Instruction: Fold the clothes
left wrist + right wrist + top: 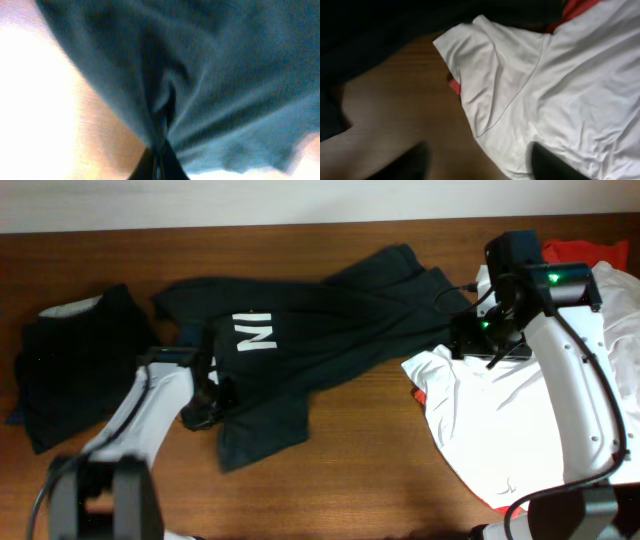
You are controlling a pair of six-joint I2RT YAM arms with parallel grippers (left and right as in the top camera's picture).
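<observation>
A large black T-shirt with white lettering lies crumpled across the table's middle. My left gripper is shut on the shirt's lower left edge; the left wrist view shows the dark cloth pinched between the fingers. My right gripper is open and empty, hovering over the edge of a white shirt, also seen in the right wrist view, near the black shirt's right sleeve. A red garment peeks from under the white shirt.
Another black garment lies bunched at the table's left side. Bare wooden table shows in front, between the black and white shirts.
</observation>
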